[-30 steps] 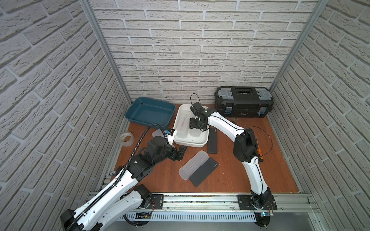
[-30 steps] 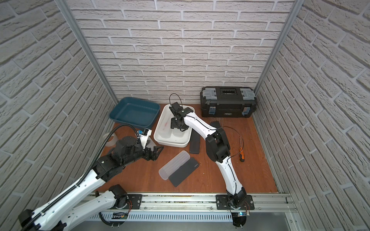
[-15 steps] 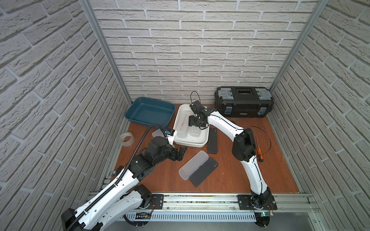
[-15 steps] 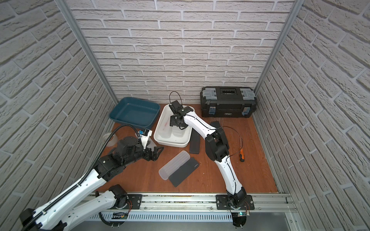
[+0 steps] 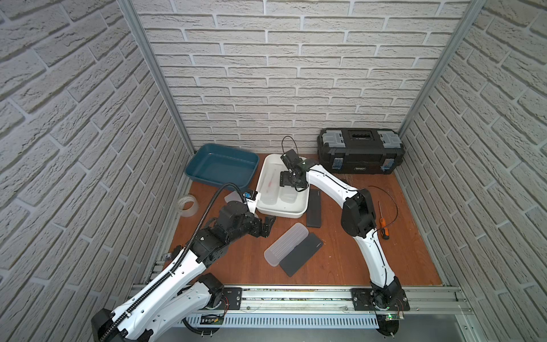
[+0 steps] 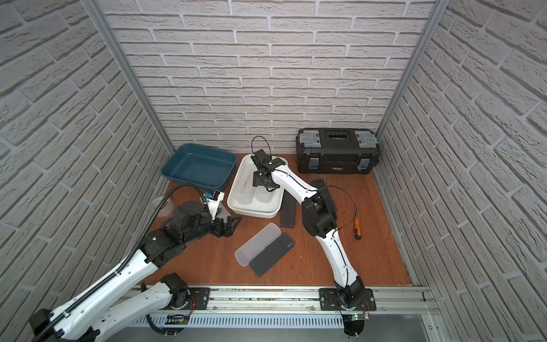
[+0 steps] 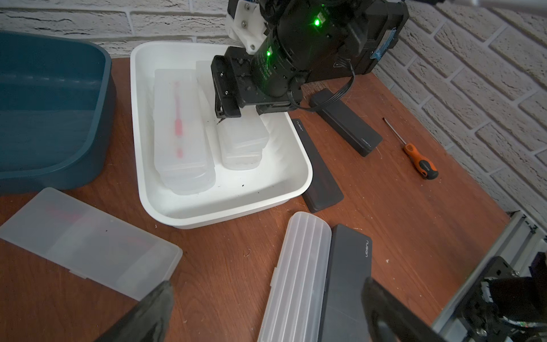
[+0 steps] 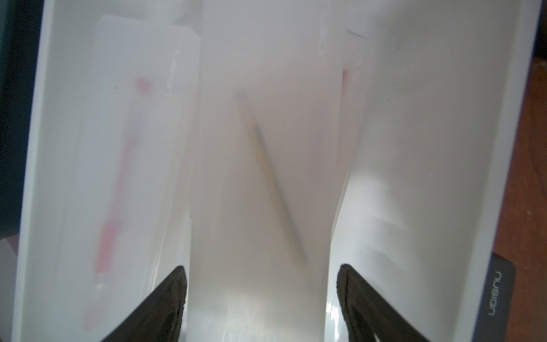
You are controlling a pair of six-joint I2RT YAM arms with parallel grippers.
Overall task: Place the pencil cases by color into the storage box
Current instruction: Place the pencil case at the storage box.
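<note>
The right hand (image 8: 262, 271) reached down into the white storage box (image 7: 225, 219), its fingers (image 8: 165, 296) straddling a frosted pencil case (image 8: 260, 177) that lay beside another frosted case with a red pen (image 7: 180, 133). Whether they pinched it or stood just clear could not be told. The left hand (image 5: 266, 226) hovered wide open over the tabletop (image 5: 340, 266), near a ribbed frosted case (image 5: 285, 247) touching a black case (image 5: 300, 257). A second black case (image 5: 313, 207) lay just beside the box.
</note>
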